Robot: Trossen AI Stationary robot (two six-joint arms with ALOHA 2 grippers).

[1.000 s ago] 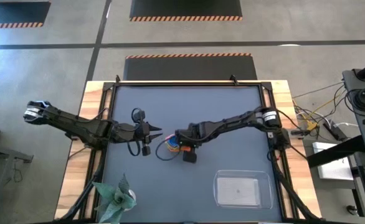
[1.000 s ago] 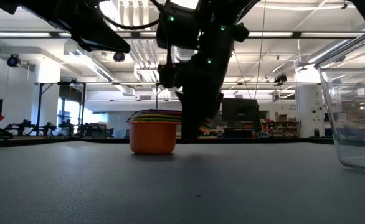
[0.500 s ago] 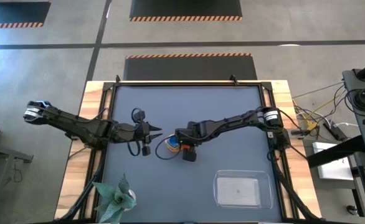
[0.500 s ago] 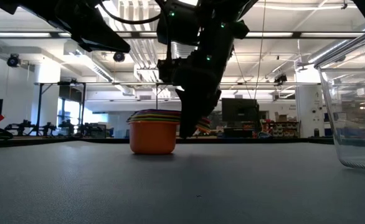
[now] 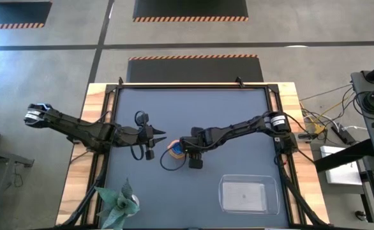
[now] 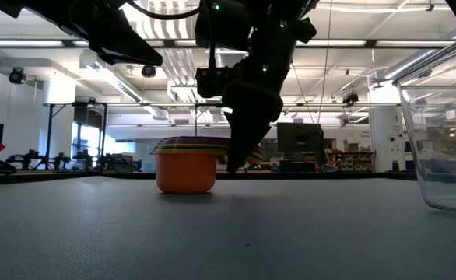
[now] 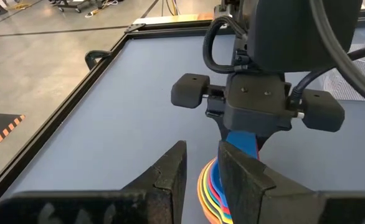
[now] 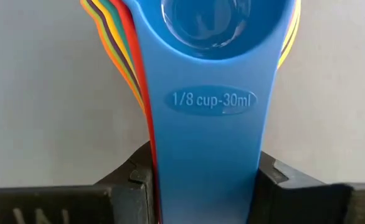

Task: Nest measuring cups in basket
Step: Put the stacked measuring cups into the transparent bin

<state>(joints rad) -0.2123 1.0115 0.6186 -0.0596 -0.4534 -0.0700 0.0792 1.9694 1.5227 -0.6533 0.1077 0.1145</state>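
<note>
Spreading wide and bare around mid-table: dark table (image 5: 238, 115). Sitting well apart near the front right edge: clear basket (image 5: 249, 195). Clamping the nested measuring cups' (image 5: 173, 147) handles: right gripper (image 5: 186, 150). Hovering just beside, fingers parted: left gripper (image 5: 161, 135).

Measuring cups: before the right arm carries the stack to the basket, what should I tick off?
1. Cups nested: ok. The measuring cups sit as one stack, orange outermost, blue innermost.
2. Grip: ok. The right gripper is shut on the fanned handles, blue on top.
3. Stack lifted: not ok. Its base is on the table in the low view.
4. Left gripper: ok. Open, apart from the stack.
5. Basket: ok. It shows nothing inside.
6. Every handle clamped: cannot tell.
</note>
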